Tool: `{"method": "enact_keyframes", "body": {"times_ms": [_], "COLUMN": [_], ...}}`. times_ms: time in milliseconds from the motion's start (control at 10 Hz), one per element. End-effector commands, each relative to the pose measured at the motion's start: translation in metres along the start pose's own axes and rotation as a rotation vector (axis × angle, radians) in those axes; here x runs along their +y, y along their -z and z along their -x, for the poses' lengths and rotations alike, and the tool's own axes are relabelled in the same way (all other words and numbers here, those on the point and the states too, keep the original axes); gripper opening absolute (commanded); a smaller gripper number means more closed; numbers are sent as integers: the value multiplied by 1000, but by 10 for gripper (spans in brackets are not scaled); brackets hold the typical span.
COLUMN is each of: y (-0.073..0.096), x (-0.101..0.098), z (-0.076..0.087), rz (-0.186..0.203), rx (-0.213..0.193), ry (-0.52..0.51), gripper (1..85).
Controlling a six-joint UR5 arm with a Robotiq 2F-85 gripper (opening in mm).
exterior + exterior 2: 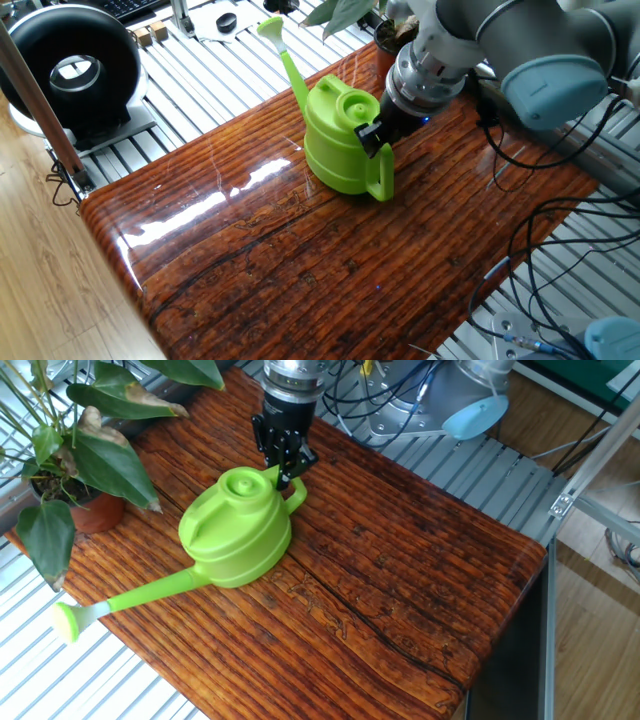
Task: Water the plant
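A lime-green watering can (340,140) (237,528) is held just above the wooden table (300,260), its long spout (130,595) pointing out past the table's edge. My gripper (377,133) (283,465) is shut on the can's handle, coming down from above. The plant (75,460) has broad dark green leaves and stands in a small terracotta pot (97,512) at the table's corner, to the left of the can in that view. In one fixed view only the pot's rim (393,40) and some leaves show behind the arm.
A round black device (70,70) sits on the slatted metal bench beyond the table. Cables (560,250) trail off the table's right side. A blue arm joint (470,415) and metal frame stand behind the table.
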State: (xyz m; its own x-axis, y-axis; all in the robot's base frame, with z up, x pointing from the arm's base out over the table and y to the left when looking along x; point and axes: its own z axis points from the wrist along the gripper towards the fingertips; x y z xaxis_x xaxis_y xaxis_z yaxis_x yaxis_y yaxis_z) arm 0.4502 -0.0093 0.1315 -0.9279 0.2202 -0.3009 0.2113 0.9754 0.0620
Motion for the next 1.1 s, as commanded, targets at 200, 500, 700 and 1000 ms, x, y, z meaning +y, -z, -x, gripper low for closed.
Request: {"method": "enact_keyframes", "body": {"times_ms": [200,500,700,1000], "y": [5,6,5,0], "x": [-3,-6,-1,0], "z": [17,21,24,31], "rz": [-44,-67,-68,-107], "rx": [-53,-63,-69,-102], "ry": [-58,-74,-88,-114], "gripper": [13,13,13,13]}}
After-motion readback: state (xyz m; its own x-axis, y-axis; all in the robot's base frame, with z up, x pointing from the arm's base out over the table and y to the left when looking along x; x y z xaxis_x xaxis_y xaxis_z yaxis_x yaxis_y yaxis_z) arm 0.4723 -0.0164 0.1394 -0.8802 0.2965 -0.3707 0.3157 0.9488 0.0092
